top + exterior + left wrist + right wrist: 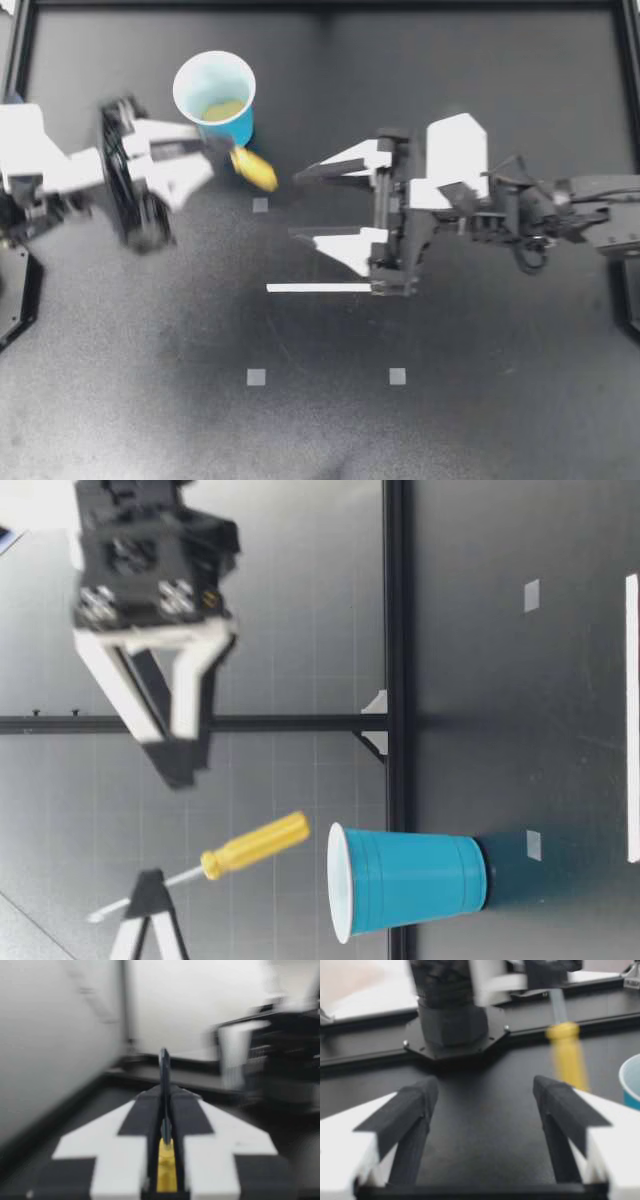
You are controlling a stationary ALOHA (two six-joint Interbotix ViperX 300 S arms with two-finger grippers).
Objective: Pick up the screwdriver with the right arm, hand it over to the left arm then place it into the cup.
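Observation:
My left gripper [218, 150] is shut on the metal shaft of the yellow-handled screwdriver [255, 168], beside the blue cup [215, 95]. The handle points away from the left gripper toward my right gripper [296, 206], which stands open and empty a short way off. In the low view the screwdriver [255, 845] hangs tilted in the air just above the rim of the upright cup [410, 880], handle lowest. In the left wrist view the fingers [200, 1125] are pressed together on the screwdriver [166, 1170]. In the right wrist view the screwdriver [567, 1060] is ahead of the open fingers [415, 1105].
A white strip [320, 288] lies on the black table under my right gripper. Small grey square markers [256, 377] [397, 376] sit nearer the front. A black frame rail [320, 6] runs along the back edge, close behind the cup.

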